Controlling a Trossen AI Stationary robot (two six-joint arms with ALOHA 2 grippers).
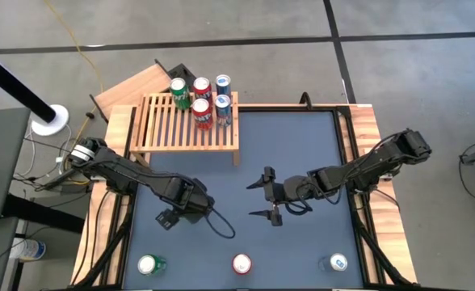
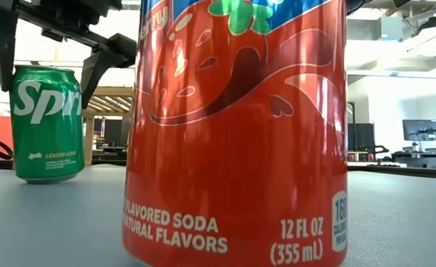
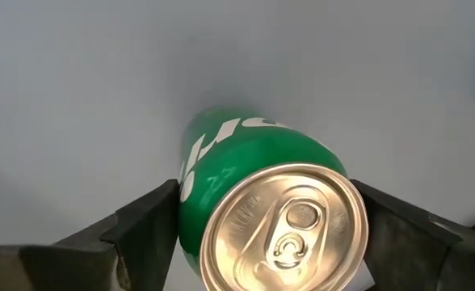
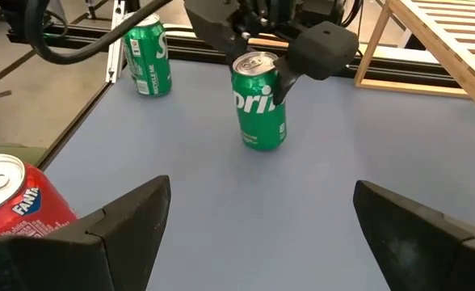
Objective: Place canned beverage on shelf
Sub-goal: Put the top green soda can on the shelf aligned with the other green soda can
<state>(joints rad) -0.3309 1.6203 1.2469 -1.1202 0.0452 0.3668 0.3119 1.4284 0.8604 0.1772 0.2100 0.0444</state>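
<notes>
Dark fingers (image 3: 145, 230) of the left gripper (image 3: 266, 210) stand spread on either side of the top of an upright green Sprite soda can (image 3: 262, 186). In the low view the tips sit just outside the rim, not clamped on it. The gripper points straight down. Its wrist and forearm run back low across the blue-grey table mat (image 1: 302, 145) toward the table's left edge, with the elbow bent.

This can stands on the mat, well apart from the low light-wood slatted shelf (image 1: 181, 129) at the table's far side. In the high view the gripper hides it.

The right gripper (image 1: 266, 198) hangs over the middle of the mat with its fingers wide apart and nothing between them. It faces the left arm, and its arm reaches in from the right edge.

A cluster of green, red and blue cans (image 1: 203, 101) stands on the shelf's right end. Along the near edge of the mat stand a second green can (image 1: 151, 264), a red Fanta can (image 1: 241, 263) and a blue-and-white can (image 1: 337, 263), each well apart from the next.
</notes>
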